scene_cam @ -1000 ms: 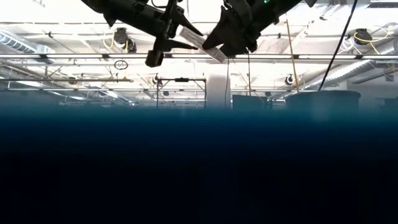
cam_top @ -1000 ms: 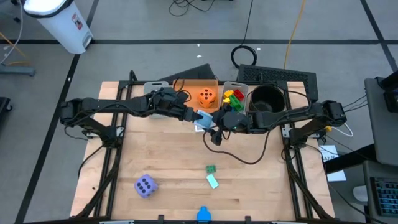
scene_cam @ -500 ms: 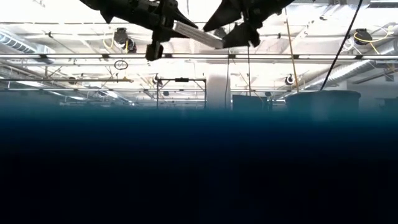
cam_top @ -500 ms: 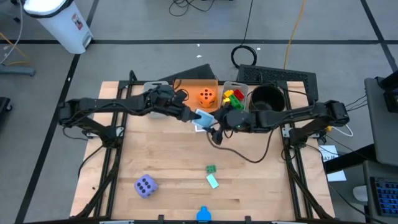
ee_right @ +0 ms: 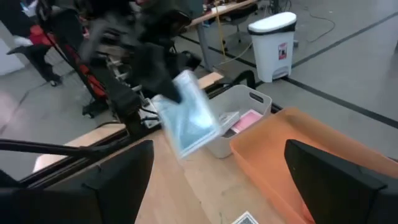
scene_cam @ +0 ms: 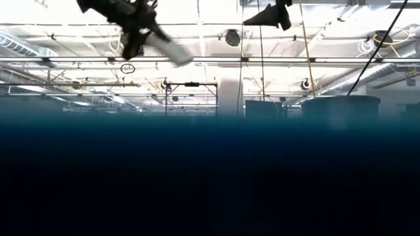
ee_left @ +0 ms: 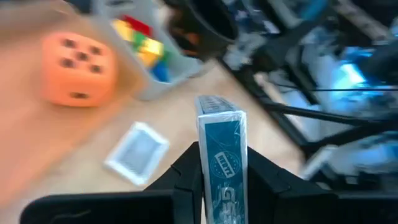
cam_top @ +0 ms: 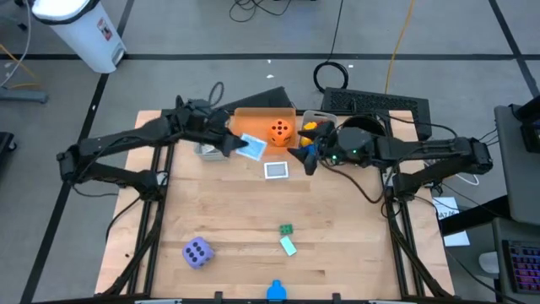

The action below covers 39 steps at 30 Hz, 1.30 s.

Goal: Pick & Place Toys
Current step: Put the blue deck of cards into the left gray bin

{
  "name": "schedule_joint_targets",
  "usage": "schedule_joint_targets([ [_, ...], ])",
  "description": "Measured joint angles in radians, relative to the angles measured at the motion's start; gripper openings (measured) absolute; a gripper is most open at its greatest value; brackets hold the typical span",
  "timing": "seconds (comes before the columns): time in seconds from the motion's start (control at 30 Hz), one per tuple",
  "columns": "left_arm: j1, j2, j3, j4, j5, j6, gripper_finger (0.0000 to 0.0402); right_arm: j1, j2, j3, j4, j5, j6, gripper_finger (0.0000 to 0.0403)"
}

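Observation:
My left gripper (cam_top: 236, 146) is shut on a blue card (cam_top: 252, 148), high above the table's far middle, in front of the orange bin (cam_top: 253, 118). The card also shows in the left wrist view (ee_left: 221, 143) and the right wrist view (ee_right: 189, 121). My right gripper (cam_top: 302, 156) is open and empty beside the grey bin of bricks (cam_top: 316, 128). An orange die (cam_top: 280, 131) lies in the orange bin. A second card (cam_top: 276, 170) lies flat on the table between the grippers. A purple die (cam_top: 197, 252), a green brick (cam_top: 287, 229) and a teal card (cam_top: 289, 246) lie near the front. My left gripper pinches the blue card between its two fingers (ee_left: 189, 171), one on each flat face, at the card's rear end (ee_left: 222, 186). The card sticks forward out of the fingers, flat face up. It is lifted clear of the table and slants down past the fingertips (scene_cam: 167, 49).
A black round bowl (cam_top: 363, 135) stands right of the brick bin. A second grey bin (ee_right: 239, 115) with a pink card stands left of the orange bin. A blue object (cam_top: 276, 291) sits at the front edge. The middle boards are bare wood.
The blue card was between both grippers above the table's middle. Now only my left gripper has it and has carried it up and toward the table's far left. My right gripper has come off the card and drawn back toward the far right. The card on the table has stayed.

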Motion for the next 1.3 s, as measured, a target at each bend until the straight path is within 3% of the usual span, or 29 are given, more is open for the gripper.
schedule_joint_targets([
  [0.13, 0.102, -0.049, 0.000, -0.202, -0.027, 0.119, 0.0071, 0.001, -0.013, 0.000, 0.000, -0.001, 0.020, 0.0352],
  [0.33, 0.282, -0.054, 0.000, -0.325, -0.019, 0.273, 0.0075, 0.000, 0.005, 0.000, -0.001, 0.000, 0.056, 0.0348],
  [0.53, 0.452, -0.010, 0.008, -0.385, -0.011, 0.406, 0.0069, 0.000, 0.041, 0.000, -0.003, 0.000, 0.097, 0.0348],
  [0.67, 0.543, 0.071, 0.114, -0.505, -0.032, 0.566, 0.0073, 0.000, 0.067, 0.000, -0.008, 0.000, 0.108, 0.0348],
  [1.03, 0.608, 0.387, 0.501, -0.805, -0.074, 0.921, 0.0069, 0.000, 0.105, 0.000, -0.021, 0.000, 0.133, 0.0348],
  [1.3, 0.634, 0.534, 0.536, -0.947, -0.048, 1.015, 0.0078, -0.002, 0.099, 0.000, -0.113, -0.002, 0.069, 0.0348],
])
